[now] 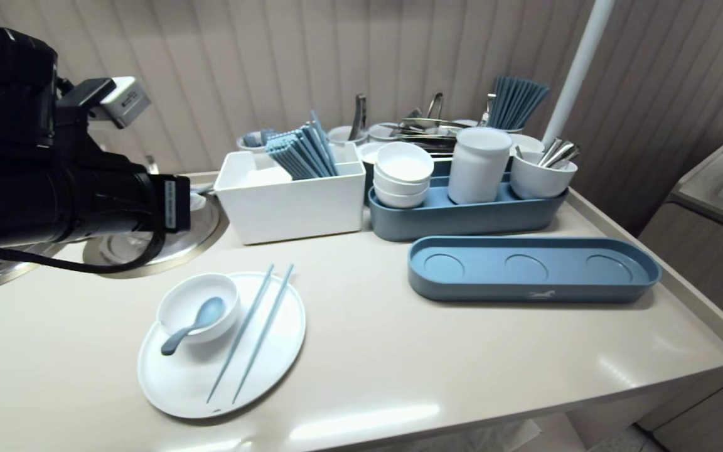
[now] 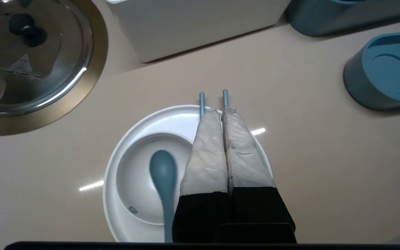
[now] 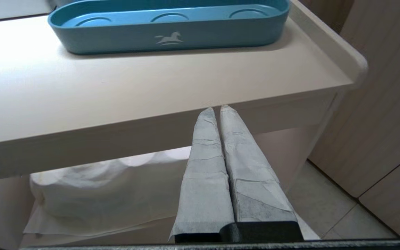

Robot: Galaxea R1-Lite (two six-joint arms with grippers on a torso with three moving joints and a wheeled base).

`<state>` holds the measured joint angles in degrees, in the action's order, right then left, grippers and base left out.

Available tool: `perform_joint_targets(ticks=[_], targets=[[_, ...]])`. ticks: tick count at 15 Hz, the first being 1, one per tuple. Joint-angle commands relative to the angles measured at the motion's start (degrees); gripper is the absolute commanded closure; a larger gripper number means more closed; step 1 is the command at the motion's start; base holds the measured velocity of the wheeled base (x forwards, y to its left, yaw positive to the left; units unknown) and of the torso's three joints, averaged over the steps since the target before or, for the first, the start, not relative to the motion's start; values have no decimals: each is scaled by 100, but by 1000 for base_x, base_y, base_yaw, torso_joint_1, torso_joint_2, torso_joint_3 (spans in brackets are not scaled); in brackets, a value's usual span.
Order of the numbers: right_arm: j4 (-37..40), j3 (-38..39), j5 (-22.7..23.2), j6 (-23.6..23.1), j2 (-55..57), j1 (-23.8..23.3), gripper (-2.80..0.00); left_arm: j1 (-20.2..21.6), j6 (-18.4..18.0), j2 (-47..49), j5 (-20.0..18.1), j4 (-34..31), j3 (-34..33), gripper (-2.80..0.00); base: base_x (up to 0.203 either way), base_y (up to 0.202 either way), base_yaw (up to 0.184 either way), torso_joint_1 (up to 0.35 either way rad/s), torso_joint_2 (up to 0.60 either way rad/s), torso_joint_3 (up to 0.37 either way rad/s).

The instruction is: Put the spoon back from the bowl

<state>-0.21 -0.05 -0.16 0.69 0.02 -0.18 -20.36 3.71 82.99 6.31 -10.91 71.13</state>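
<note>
The left gripper (image 2: 221, 109), clenched on nothing, hovers above the blue chopsticks (image 2: 201, 101), which lie across the white plate (image 2: 141, 123) just right of its bowl (image 2: 134, 187) and spoon (image 2: 163, 172); the right gripper (image 3: 217, 108), likewise clenched, hangs well off the plate.

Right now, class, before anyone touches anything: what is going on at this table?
The left gripper hangs above a white plate, jaws shut, holding nothing. On the plate stands a bowl with a blue spoon in it, and a pair of blue chopsticks lies beside the bowl. The right gripper is moving in front of the table edge, jaws shut.
</note>
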Motion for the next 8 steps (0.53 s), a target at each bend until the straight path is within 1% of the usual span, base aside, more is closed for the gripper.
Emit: perform_joint_targets(ticks=[1,8], targets=[[3,5,-2,1,-1,9,0,-3,7,34,2,-7,-2,0,0,208,-1,6,6,2],[3,-3,-2,1,6,9,0,-12,7,271,-26,10,-38,0,0,192,-4,2,3,1]])
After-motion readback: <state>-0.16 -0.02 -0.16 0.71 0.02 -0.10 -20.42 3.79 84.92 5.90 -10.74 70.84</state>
